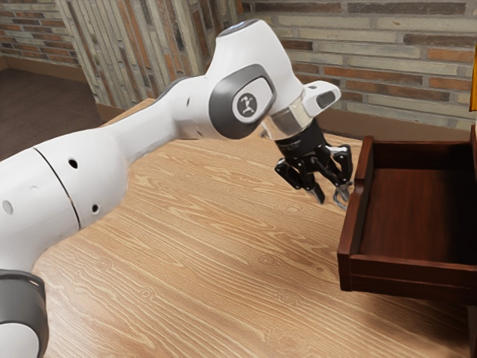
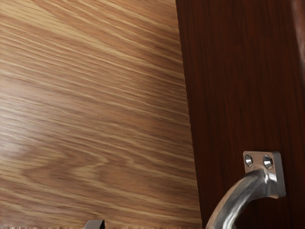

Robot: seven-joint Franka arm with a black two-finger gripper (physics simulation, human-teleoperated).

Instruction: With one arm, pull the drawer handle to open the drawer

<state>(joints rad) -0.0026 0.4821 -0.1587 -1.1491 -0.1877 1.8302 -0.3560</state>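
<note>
The black gripper (image 1: 334,195) points down at the front of the dark red-brown drawer (image 1: 406,270), its fingers apart. The metal handle (image 1: 340,197) is at the fingertips, close to the finger nearer the drawer; whether they touch cannot be told. The drawer is pulled out, with its inside showing. In the wrist view, the curved silver handle (image 2: 240,196) stands out from the drawer front (image 2: 233,86) on a screwed mounting plate, its lower part cut off. A small piece of a fingertip (image 2: 95,224) shows at the lower edge, apart from the handle.
The light wooden table (image 1: 209,246) extends beneath the arm and drawer. The drawer's cabinet (image 1: 474,149) is at the exterior view's right edge. A brick wall (image 1: 373,60) stands behind the table.
</note>
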